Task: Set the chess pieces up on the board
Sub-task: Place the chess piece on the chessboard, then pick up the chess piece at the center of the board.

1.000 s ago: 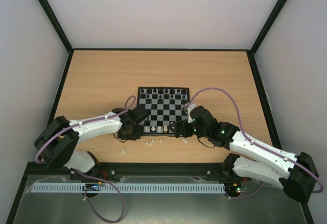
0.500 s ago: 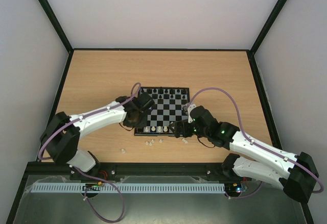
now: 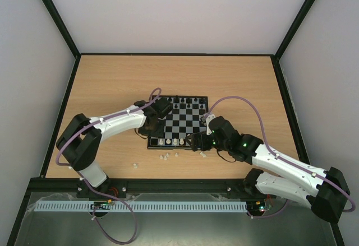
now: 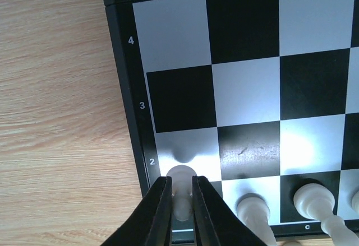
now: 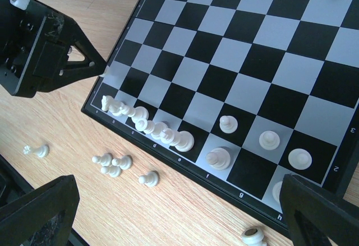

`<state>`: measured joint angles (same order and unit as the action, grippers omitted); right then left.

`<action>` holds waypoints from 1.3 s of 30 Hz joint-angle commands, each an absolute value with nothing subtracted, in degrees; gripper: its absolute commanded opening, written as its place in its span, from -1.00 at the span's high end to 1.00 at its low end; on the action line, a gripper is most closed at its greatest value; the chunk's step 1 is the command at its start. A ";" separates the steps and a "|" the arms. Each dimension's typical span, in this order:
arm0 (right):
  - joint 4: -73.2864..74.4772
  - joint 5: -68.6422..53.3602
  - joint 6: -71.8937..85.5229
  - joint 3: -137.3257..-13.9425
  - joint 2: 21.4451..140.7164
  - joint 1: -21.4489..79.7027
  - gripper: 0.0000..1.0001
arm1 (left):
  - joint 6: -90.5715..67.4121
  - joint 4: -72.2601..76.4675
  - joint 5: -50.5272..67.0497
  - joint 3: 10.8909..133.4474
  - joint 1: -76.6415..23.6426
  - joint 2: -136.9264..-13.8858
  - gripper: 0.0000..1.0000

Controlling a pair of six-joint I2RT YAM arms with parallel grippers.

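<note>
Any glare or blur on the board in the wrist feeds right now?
Left wrist: white glare blooms on the board along rank two, and the gripped pawn throws a soft shadow forward. Right wrist: board evenly lit and sharp, loose white pieces crisp.

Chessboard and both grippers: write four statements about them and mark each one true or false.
1. The left gripper is shut on a white piece. True.
2. The right gripper grips a black pawn. False: it is open and empty.
3. Loose white pieces lie on the table, off the board. True.
4. The board's near row holds dark men. False: white chessmen stand there; the black pieces stand at the far edge.
</note>
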<state>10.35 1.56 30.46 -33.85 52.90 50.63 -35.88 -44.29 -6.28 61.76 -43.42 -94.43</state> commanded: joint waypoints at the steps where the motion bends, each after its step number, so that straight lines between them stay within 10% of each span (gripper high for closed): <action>1: 10.20 1.83 30.41 -33.22 52.51 50.77 -0.97 | -34.40 -44.59 -5.73 62.60 -43.05 -95.97 0.73; 39: 10.20 2.39 30.32 -33.36 53.35 50.80 -0.97 | -36.38 -52.25 -5.10 61.26 -44.19 -80.32 0.31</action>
